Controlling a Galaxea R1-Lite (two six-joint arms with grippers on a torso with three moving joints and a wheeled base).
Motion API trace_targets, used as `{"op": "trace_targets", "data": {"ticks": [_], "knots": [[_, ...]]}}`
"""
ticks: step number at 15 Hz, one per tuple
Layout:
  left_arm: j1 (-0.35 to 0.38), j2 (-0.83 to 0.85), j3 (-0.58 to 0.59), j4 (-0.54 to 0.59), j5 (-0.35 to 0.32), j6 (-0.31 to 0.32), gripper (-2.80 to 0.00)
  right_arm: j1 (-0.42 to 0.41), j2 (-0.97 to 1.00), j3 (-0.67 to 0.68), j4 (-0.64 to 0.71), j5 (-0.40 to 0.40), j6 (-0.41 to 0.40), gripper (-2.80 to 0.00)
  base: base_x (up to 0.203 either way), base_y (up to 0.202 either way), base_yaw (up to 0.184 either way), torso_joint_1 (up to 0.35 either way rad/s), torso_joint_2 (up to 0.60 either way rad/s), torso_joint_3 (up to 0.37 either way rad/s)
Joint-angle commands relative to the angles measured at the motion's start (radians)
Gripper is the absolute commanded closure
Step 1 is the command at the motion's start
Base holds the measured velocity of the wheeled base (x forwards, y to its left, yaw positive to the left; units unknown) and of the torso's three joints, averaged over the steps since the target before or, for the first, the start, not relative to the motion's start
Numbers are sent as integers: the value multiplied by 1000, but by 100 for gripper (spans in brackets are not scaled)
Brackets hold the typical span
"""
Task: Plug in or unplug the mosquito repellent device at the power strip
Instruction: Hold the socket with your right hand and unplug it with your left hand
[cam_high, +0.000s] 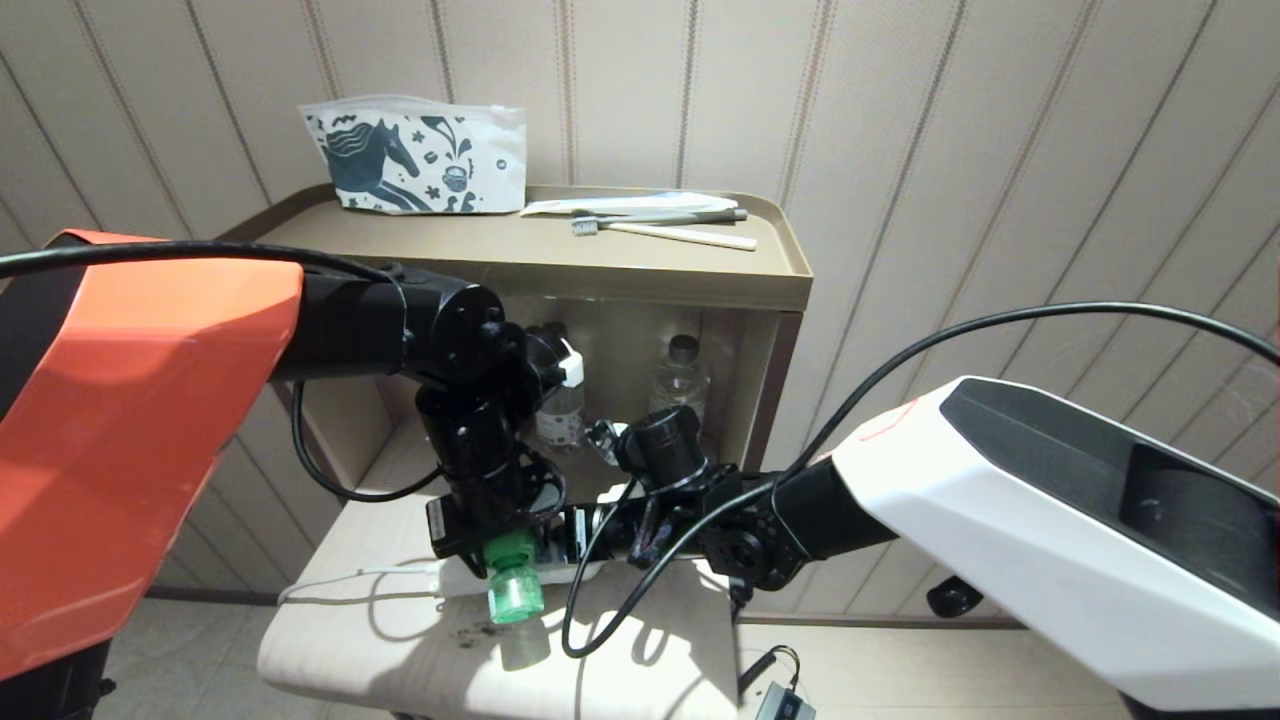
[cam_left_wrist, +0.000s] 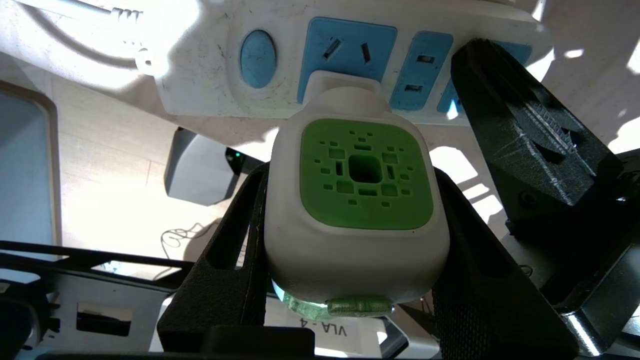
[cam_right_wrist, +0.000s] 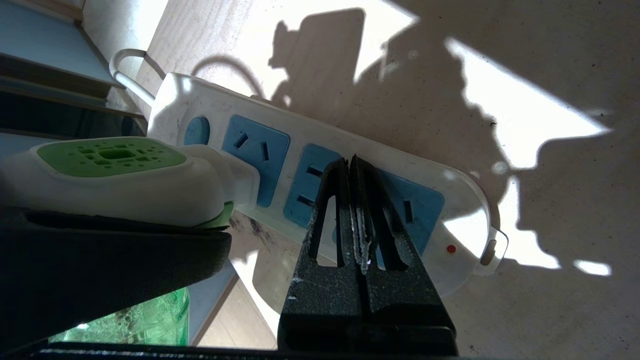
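The mosquito repellent device has a white body, a green vented top and a green bottle hanging below it. My left gripper is shut on its two sides. The device's plug end sits against the first light-blue socket face of the white power strip, next to the blue switch; its pins are hidden. My right gripper is shut with nothing in it, and its tips rest on the middle of the power strip. The strip lies near the front edge of a beige bench.
The strip's whitish cord trails to the left. Behind stands a brown bedside cabinet with clear water bottles in its open shelf. On its top lie a printed pouch and a toothbrush.
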Motion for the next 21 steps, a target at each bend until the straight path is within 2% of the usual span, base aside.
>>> {"op": "trace_targets", "data": {"ticks": [1, 8, 10, 11, 13, 16, 21], "knots": [[-2, -12, 3, 6, -2, -5, 0, 0, 2, 1, -3, 1, 2, 0, 0, 0, 0, 0, 0, 0], [-6, 51, -10, -8, -18, -5, 0, 8, -13, 17, -3, -12, -5, 0, 0, 0, 0, 0, 0, 0], [-7, 54, -20, -11, -17, -5, 0, 20, -4, 17, -1, -77, -36, 0, 0, 0, 0, 0, 0, 0], [-7, 54, -20, -11, -17, -5, 0, 20, -4, 17, -1, -77, -36, 0, 0, 0, 0, 0, 0, 0], [-6, 54, -46, -3, -17, -5, 0, 31, -1, 20, 36, -109, -86, 0, 0, 0, 0, 0, 0, 0], [-5, 49, -83, 9, -16, -1, 0, 43, 4, 20, 88, -113, -132, 0, 0, 0, 0, 0, 0, 0], [-5, 49, -119, 36, -11, 0, 0, 43, 7, 20, 88, -113, -131, 0, 0, 0, 0, 0, 0, 0]]}}
